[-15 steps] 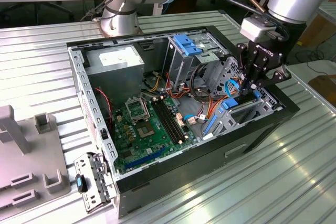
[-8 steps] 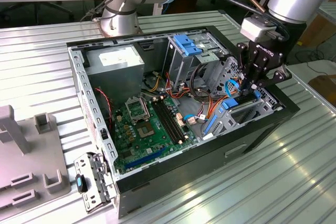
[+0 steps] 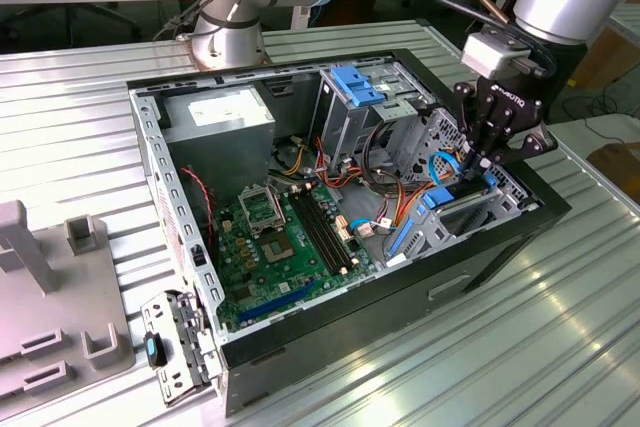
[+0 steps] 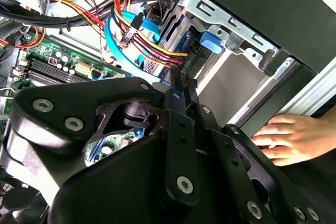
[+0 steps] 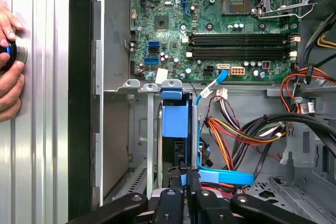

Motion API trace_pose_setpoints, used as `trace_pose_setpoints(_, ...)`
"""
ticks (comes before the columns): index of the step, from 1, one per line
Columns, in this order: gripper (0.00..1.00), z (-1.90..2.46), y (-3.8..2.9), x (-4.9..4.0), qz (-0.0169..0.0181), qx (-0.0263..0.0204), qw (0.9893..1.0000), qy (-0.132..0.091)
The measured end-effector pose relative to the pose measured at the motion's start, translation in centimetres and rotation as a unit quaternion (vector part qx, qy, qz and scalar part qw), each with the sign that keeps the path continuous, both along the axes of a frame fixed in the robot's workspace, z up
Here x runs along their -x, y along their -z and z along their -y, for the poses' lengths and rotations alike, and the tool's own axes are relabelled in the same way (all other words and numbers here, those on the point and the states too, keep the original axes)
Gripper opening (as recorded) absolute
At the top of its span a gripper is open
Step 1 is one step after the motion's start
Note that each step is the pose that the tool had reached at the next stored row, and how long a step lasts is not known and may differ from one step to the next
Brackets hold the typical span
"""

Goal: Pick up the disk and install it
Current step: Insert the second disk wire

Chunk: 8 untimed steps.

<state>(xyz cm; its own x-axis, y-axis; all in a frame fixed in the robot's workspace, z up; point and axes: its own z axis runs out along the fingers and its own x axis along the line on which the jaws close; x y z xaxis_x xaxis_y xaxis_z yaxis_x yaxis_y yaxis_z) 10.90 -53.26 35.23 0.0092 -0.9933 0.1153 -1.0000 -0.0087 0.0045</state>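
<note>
The disk [image 5: 176,119] stands on edge in the drive bay at the front of the open computer case [image 3: 400,297]. Its bright blue carrier [image 3: 437,197] shows between the bay's metal rails, and its blue tab [image 4: 210,40] pokes out near the case wall. My gripper [image 3: 480,159] reaches down into the bay at the exterior view's right. In the first wrist view the gripper [image 5: 187,174] has its fingers pressed together against the carrier's near end. The second wrist view shows the gripper [image 4: 176,85] the same way, with no gap between the fingers.
Orange, red and blue cables [image 5: 236,135] crowd the space beside the bay. The motherboard [image 3: 280,237] lies on the case floor. Another blue carrier [image 3: 355,82] sits at the upper cage. A hand [image 5: 8,72] rests on a round button outside the case. A grey fixture [image 3: 50,297] stands at the exterior view's left.
</note>
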Motion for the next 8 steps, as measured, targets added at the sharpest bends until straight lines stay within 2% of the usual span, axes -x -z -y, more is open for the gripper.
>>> trace_pose_setpoints(2,0.16,0.04,0.08,0.00,0.0000,0.0000,1.0000,0.000)
trace_pose_setpoints(5,0.16,0.12,0.66,0.00,-0.0001,0.0000,1.0000,0.000)
trace_pose_setpoints(8,0.16,0.13,0.77,0.00,-0.0002,-0.0002,1.0000,0.000)
